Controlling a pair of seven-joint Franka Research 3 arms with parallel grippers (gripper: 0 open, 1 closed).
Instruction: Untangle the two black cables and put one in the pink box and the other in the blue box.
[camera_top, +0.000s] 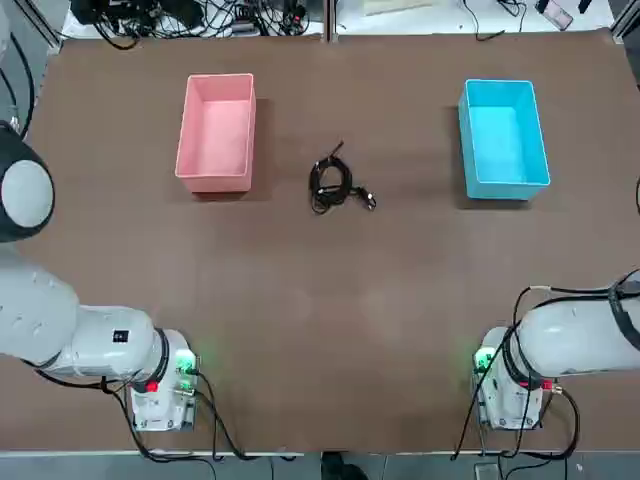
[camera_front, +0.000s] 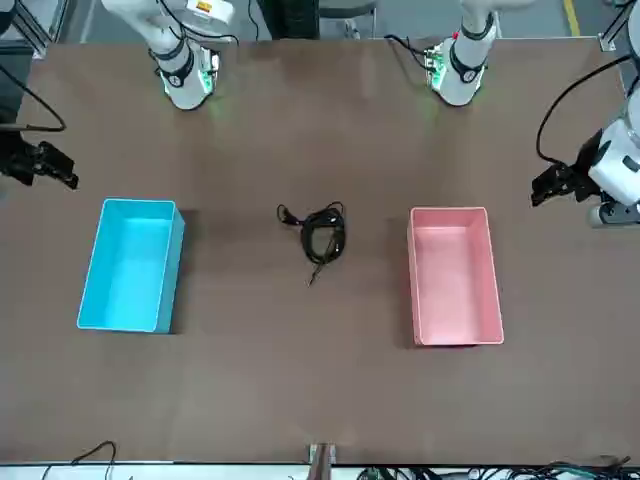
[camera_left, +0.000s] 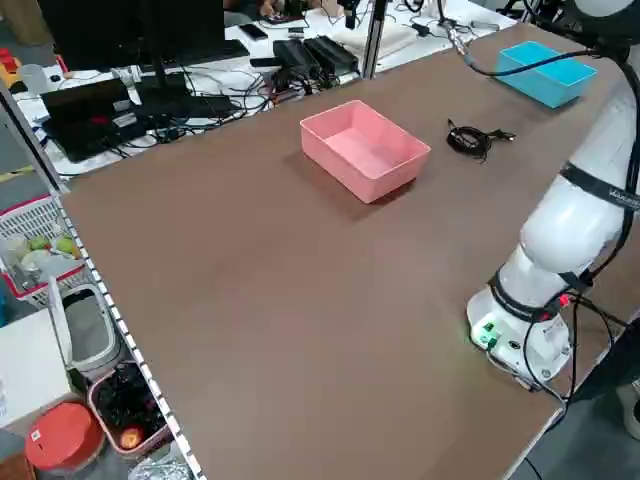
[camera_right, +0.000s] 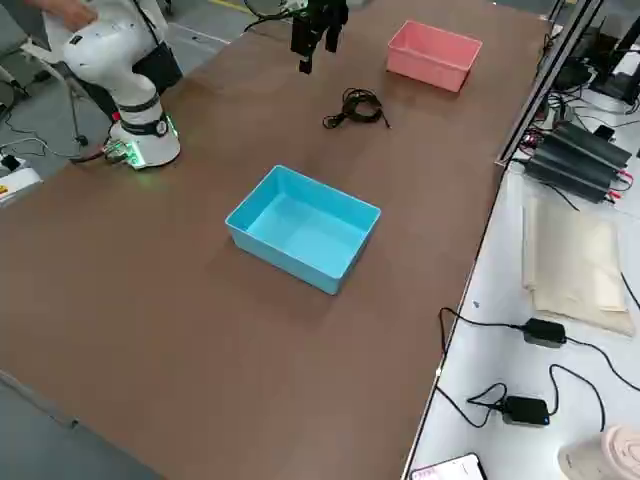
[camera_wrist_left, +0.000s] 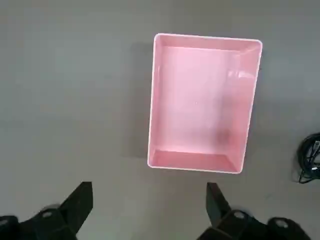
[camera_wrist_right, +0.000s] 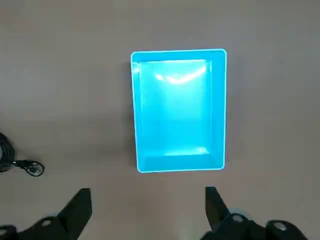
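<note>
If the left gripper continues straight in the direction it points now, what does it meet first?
The open left gripper points down at the brown table, so it would probably meet bare tabletop first, just short of the rectangular pink plastic box. How near that box edge lies is hard to judge.

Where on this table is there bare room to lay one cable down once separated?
Bare tabletop lies between the pink box and the two black cables, between the cables and the blue box, and across the wide stretch from the boxes to the arm bases. Both boxes are empty. Only the middle, at the tangle, is occupied.
</note>
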